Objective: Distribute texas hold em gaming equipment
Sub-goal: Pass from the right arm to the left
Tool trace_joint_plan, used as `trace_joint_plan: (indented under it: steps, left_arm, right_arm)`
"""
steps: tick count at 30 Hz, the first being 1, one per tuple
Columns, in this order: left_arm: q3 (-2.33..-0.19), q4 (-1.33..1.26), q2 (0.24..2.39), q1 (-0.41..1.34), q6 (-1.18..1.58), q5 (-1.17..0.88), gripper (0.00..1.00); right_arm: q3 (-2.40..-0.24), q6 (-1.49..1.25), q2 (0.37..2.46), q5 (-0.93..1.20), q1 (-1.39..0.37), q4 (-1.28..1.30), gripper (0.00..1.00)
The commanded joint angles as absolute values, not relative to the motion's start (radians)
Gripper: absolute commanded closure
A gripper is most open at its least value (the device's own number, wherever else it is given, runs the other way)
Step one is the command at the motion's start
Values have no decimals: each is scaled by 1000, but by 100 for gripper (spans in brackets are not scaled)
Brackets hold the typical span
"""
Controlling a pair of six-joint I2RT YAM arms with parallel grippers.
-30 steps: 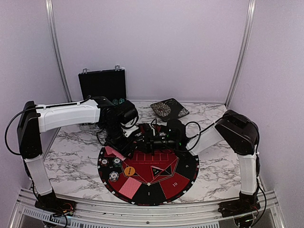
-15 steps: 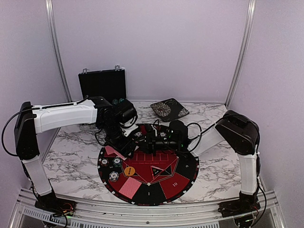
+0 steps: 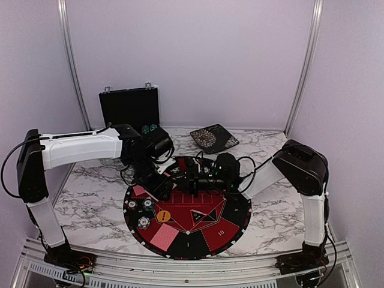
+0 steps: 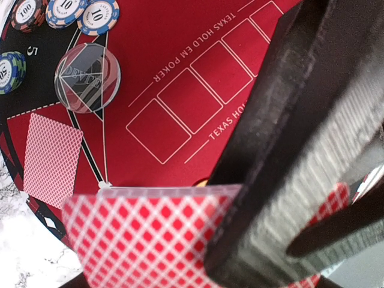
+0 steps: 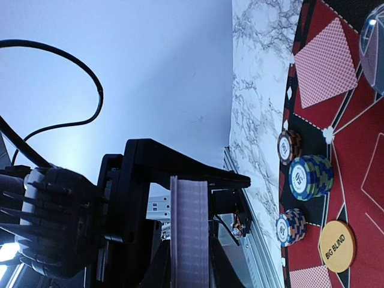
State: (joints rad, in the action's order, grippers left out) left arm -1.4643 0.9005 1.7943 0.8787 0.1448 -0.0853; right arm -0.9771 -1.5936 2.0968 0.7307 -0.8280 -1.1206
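The left claw has barely moved over the far side of the mat, close to the right claw, which pinches the deck standing on edge. One card seems to jut from that deck toward the left claw, just beside it. The left jaws stand wide and do not grip the card.

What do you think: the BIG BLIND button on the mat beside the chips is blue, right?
No, the BIG BLIND button is orange, not blue; the right wrist view shows it. It does lie on the mat beside the chips.
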Motion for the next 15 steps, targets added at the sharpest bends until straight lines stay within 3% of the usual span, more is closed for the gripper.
trace_joint_plan:
  steps: [1, 6, 15]
  left_arm:
    - [-1453, 869, 1763, 885, 134, -75, 19]
    - [-1450, 856, 1757, 888, 139, -62, 21]
    - [-1450, 851, 1749, 888, 135, -69, 35]
  right_arm:
    - [-973, -1609, 2042, 721, -823, -1199, 100]
    - [-964, -1611, 2040, 718, -822, -1205, 100]
    - [-961, -1571, 2025, 710, -822, -1160, 100]
